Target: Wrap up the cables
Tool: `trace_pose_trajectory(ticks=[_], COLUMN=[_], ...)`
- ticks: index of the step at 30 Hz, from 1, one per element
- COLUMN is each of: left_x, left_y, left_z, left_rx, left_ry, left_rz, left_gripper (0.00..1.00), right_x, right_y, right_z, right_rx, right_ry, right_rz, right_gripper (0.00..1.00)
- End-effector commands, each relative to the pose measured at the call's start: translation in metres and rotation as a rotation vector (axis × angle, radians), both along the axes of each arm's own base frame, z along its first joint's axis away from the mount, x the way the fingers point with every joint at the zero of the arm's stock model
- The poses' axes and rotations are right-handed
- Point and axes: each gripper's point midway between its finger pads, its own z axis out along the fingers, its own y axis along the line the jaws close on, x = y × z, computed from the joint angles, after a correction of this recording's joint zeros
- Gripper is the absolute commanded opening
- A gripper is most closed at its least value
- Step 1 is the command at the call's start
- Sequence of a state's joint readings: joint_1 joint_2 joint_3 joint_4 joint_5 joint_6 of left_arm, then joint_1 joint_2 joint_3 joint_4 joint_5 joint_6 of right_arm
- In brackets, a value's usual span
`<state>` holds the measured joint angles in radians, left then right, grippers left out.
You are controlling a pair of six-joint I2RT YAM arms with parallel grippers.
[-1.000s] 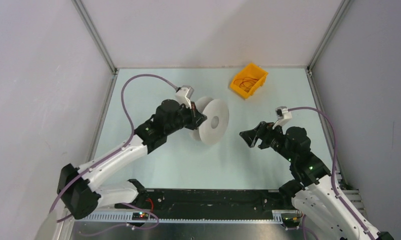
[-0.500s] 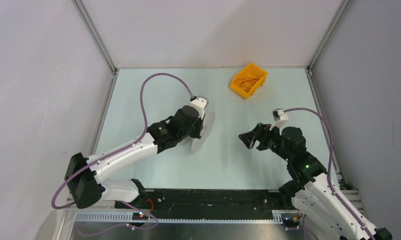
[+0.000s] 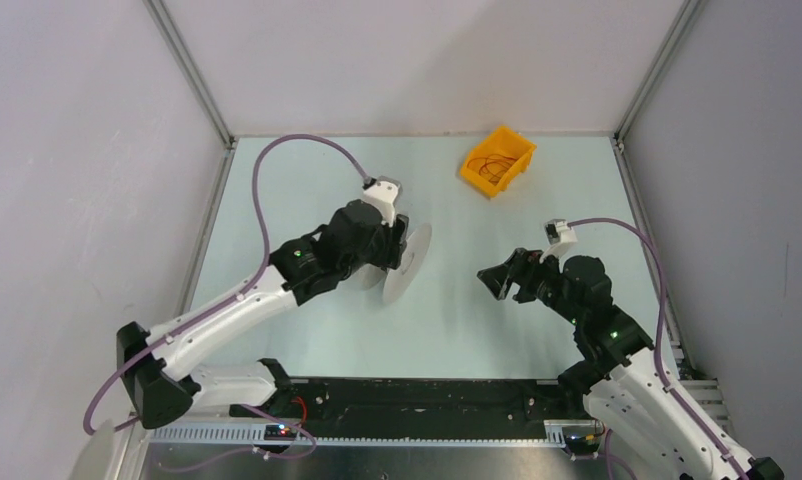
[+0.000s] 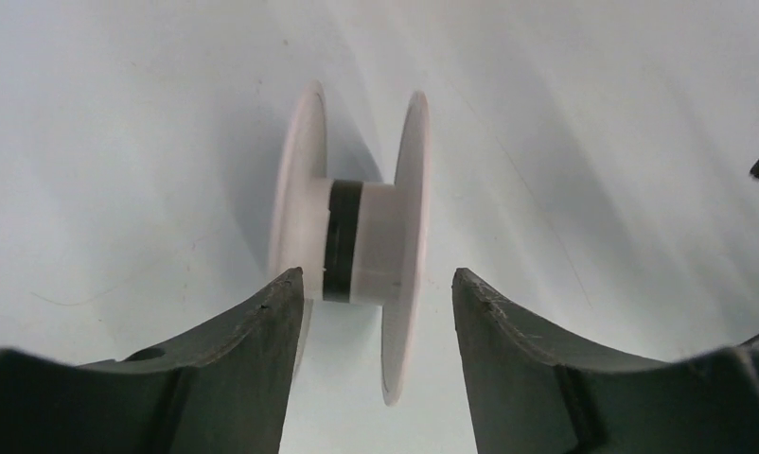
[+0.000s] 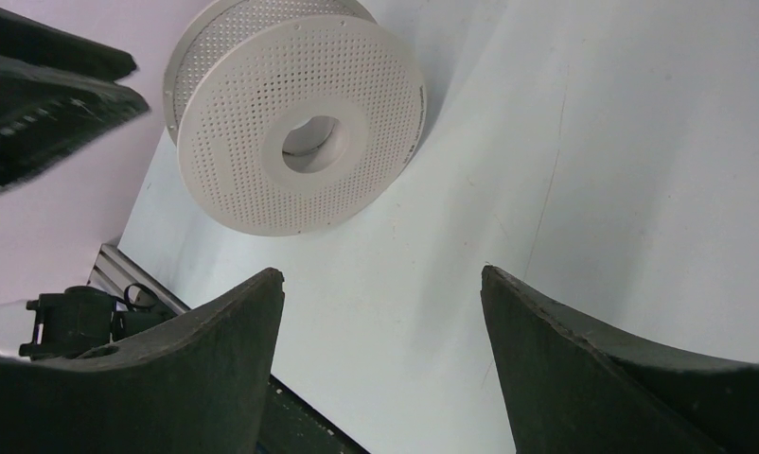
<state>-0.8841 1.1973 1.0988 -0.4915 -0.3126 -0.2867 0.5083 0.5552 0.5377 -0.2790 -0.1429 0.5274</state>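
Thin orange cables (image 3: pixel 490 168) lie in loose loops inside the yellow bin (image 3: pixel 522 150) at the back right. A white perforated spool (image 3: pixel 408 262) (image 4: pixel 406 170) (image 5: pixel 300 142) stands on its rims at the table's middle, with a dark band on its core. My left gripper (image 3: pixel 395 250) (image 4: pixel 376 279) is open just behind it. The spool sits beyond its fingertips, and neither finger touches it. To the spool's right, my right gripper (image 3: pixel 492 278) (image 5: pixel 383 274) faces it open, holding nothing.
White walls with metal corner posts enclose the pale table. A black rail (image 3: pixel 427 395) runs along the near edge between the arm bases. Purple hoses (image 3: pixel 297 150) arc above both arms.
My left gripper has opened and let go of the spool. The spool has turned from face-on to edge-on and now stands on the table. The right arm has barely moved.
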Motion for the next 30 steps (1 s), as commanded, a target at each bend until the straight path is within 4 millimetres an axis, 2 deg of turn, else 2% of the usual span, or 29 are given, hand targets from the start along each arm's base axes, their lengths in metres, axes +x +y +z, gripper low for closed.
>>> trace_pose_trajectory(ticks=[1, 5, 18, 25, 28, 30], left_x=[0.015, 0.028, 0.024, 0.028, 0.027, 0.023], left_y=[0.028, 0.046, 0.042, 0.049, 0.047, 0.044], left_z=[0.032, 0.024, -0.017, -0.021, -0.029, -0.038], left_rx=[-0.003, -0.015, 0.09, 0.192, 0.204, 0.199], left_ry=[-0.069, -0.016, 0.063, 0.043, 0.063, 0.093], left_rz=[0.093, 0.134, -0.012, -0.051, -0.069, -0.086], left_gripper=[0.64, 0.63, 0.57, 0.49, 0.45, 0.39], right_x=[0.001, -0.001, -0.001, 0.004, 0.009, 0.013], right_y=[0.003, 0.002, -0.001, 0.001, 0.003, 0.005], right_z=[0.011, 0.012, 0.016, 0.023, 0.031, 0.036], right_rx=[0.028, 0.026, 0.025, 0.053, 0.084, 0.1], right_ry=[-0.036, -0.039, -0.066, -0.079, -0.093, -0.108], right_rz=[0.01, 0.013, 0.0, -0.011, -0.024, -0.026], right_gripper=[0.81, 0.81, 0.8, 0.78, 0.77, 0.76])
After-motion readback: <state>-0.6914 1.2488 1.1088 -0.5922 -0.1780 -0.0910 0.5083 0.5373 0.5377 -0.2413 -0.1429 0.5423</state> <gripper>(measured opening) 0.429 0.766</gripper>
